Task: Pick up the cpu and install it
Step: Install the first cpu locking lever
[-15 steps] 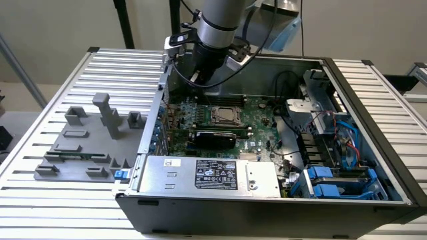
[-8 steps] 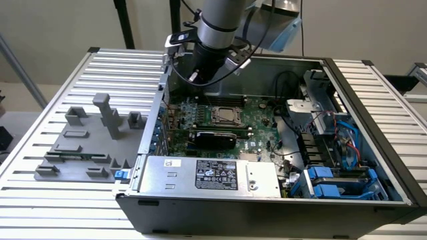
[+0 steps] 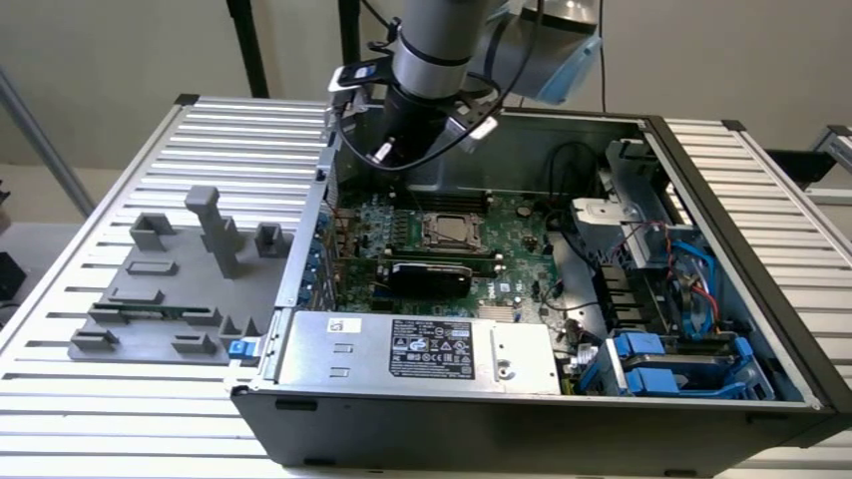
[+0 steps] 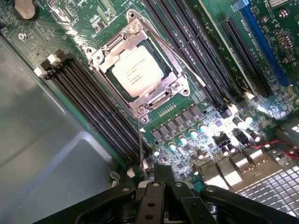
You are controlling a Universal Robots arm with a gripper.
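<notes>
The cpu (image 4: 137, 71), a pale silver square with printed text, lies flat inside the dark socket with its metal frame (image 4: 96, 56) on the green motherboard. In the exterior view the cpu (image 3: 450, 230) sits mid-board inside the open computer case. My gripper (image 4: 161, 179) hangs above the board, off to one side of the socket and apart from it. Its black fingers are pressed together with nothing between them. The exterior view shows my gripper (image 3: 395, 152) over the case's far wall, raised above the board.
Black memory slots (image 4: 88, 100) flank the socket on both sides. A silver box with a black label (image 3: 426, 349) fills the case's near side, and blue drive bays (image 3: 665, 364) stand at the exterior view's right. A grey fixture (image 3: 174, 289) rests on the slatted table at the exterior view's left.
</notes>
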